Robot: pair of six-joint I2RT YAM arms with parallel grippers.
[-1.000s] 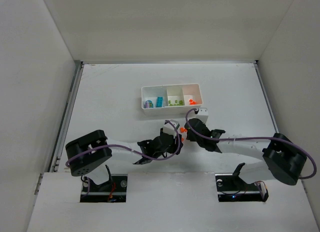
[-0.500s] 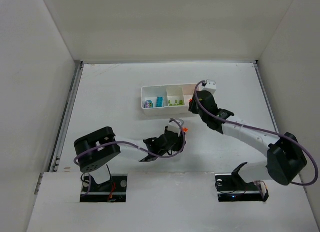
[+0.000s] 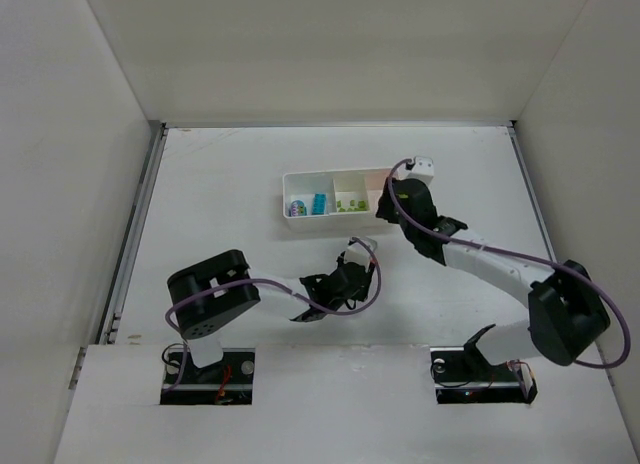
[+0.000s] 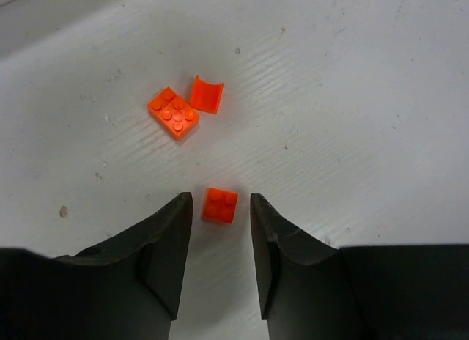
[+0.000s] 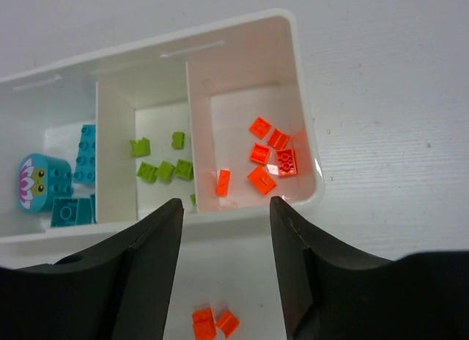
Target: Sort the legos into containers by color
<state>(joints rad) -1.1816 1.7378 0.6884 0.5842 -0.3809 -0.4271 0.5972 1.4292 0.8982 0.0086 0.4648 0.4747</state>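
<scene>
The white tray point(image 3: 338, 173) has three compartments. In the right wrist view its rim point(image 5: 242, 23) frames teal-blue legos point(image 5: 79, 164) on the left, lime green legos point(image 5: 163, 170) in the middle and several orange legos point(image 5: 270, 158) on the right. My right gripper point(image 5: 225, 208) is open and empty above the tray's near wall, by the orange compartment. My left gripper point(image 4: 220, 217) is open low over the table, and a small orange lego point(image 4: 220, 205) lies between its fingertips, untouched. Two more orange legos point(image 4: 174, 113) lie just beyond it.
The loose orange legos also show in the right wrist view point(image 5: 207, 323), on the table short of the tray. In the top view my left gripper point(image 3: 357, 269) and right gripper point(image 3: 395, 199) are close together. White walls enclose the table on three sides.
My right gripper has moved from the table beside the loose orange legos up to the tray's right compartment. My left gripper has shifted slightly right, over the loose orange legos.
</scene>
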